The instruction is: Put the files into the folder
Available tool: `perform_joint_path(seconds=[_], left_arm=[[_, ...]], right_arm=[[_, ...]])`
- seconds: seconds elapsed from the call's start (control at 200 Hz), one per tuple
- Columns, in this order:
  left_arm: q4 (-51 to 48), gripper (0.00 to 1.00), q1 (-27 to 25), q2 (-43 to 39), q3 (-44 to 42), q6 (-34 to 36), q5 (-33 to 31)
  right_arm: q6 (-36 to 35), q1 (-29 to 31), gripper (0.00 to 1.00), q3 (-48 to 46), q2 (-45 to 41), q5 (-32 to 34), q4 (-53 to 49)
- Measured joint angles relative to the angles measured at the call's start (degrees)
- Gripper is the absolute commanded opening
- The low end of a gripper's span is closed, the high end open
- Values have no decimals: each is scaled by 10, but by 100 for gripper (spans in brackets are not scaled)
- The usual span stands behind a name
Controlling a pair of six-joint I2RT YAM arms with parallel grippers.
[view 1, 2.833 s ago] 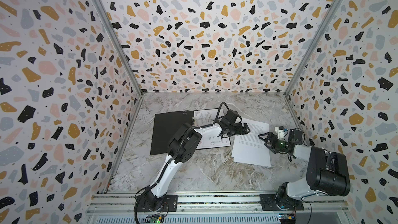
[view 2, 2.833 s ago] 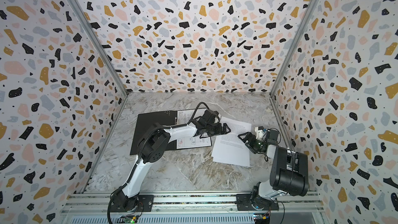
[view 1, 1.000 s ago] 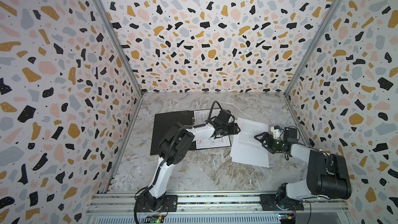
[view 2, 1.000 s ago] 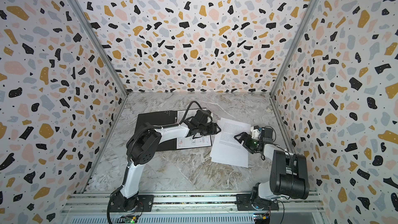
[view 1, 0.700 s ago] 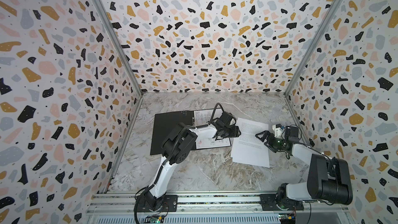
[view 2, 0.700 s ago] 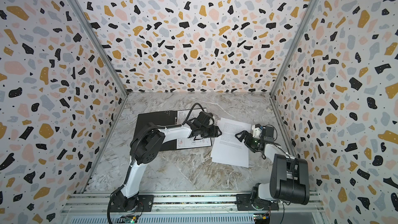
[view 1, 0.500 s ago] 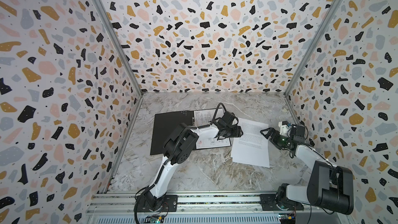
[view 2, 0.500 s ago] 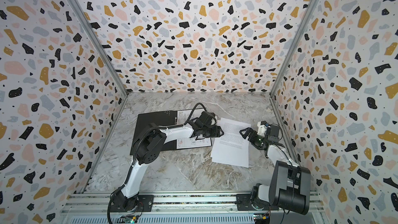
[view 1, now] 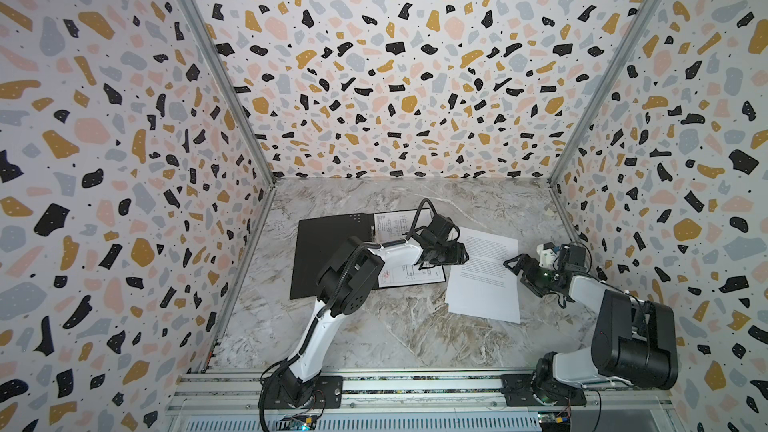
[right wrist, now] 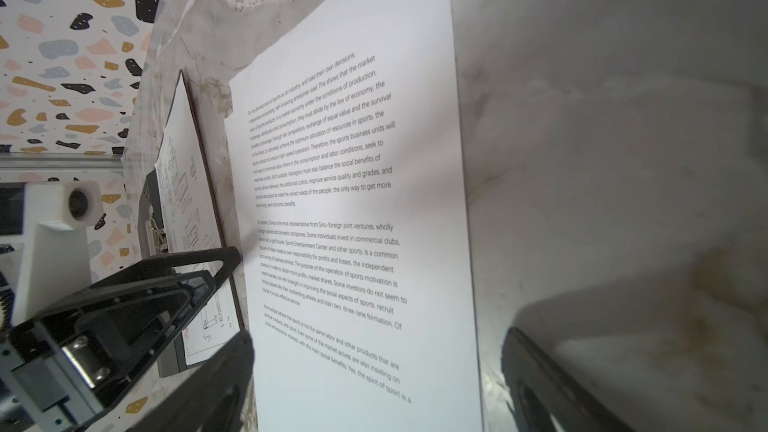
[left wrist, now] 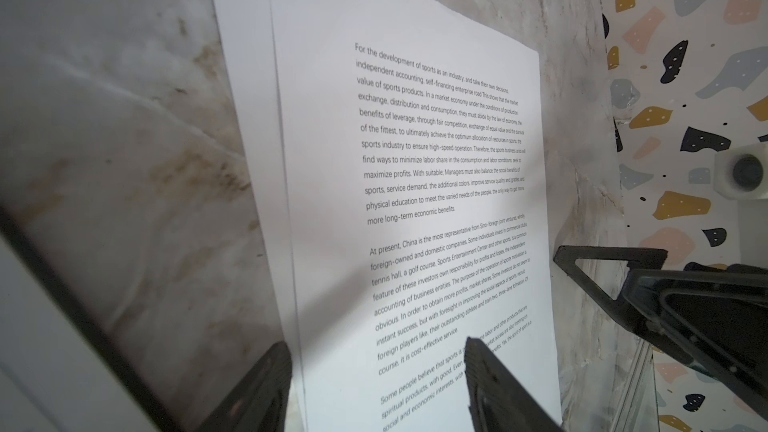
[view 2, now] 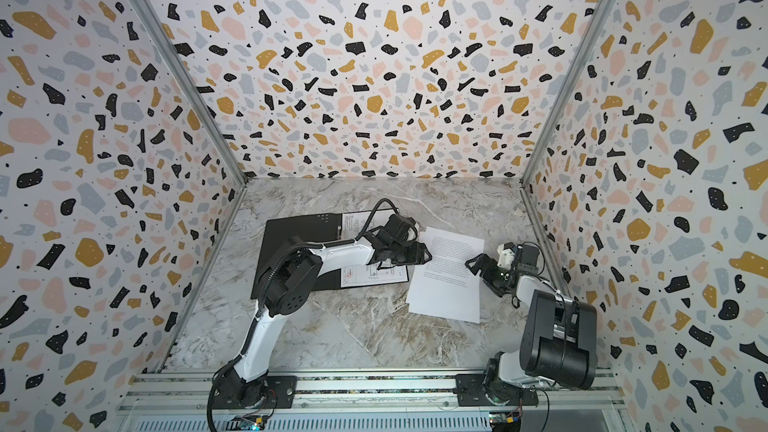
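Note:
The folder [view 1: 332, 259] [view 2: 299, 255] lies open and flat, black inside up. A diagram file [view 1: 409, 278] [right wrist: 183, 184] rests on its right half. The text file [view 1: 484, 276] [view 2: 446, 276] [left wrist: 415, 160] [right wrist: 353, 201] lies on the table right of the folder, with another white sheet's edge [left wrist: 241, 56] showing under it. My left gripper [view 1: 463, 253] [view 2: 424, 255] [left wrist: 374, 388] is open, low over the text file's left edge. Open too, my right gripper [view 1: 515, 270] [view 2: 476, 270] [right wrist: 374, 388] spans its right edge. Neither holds anything.
Marble-patterned tabletop [view 1: 374, 334] enclosed by terrazzo walls on three sides, with the right wall [view 1: 623, 243] close behind my right arm. An aluminium rail [view 1: 415, 384] with both arm bases runs along the front edge.
My left gripper has crept slightly left, still over the text file's left edge. My right gripper swung out toward the back right and returned to the right edge. The sheet has barely moved.

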Motion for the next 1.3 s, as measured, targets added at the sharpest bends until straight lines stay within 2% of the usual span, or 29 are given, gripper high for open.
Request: perform_joint_path(seconds=[0.31, 0.581, 0.876, 1.296], left_arm=[[11, 67, -4, 4, 1, -6, 17], [56, 68, -5, 5, -3, -40, 46], [40, 73, 8, -2, -10, -33, 24], [9, 73, 7, 4, 4, -10, 14]], right_arm=[[0, 16, 91, 0, 12, -6, 18], [0, 19, 91, 0, 21, -20, 35], [0, 19, 93, 3, 21, -19, 31], [-5, 19, 92, 4, 22, -27, 27]])
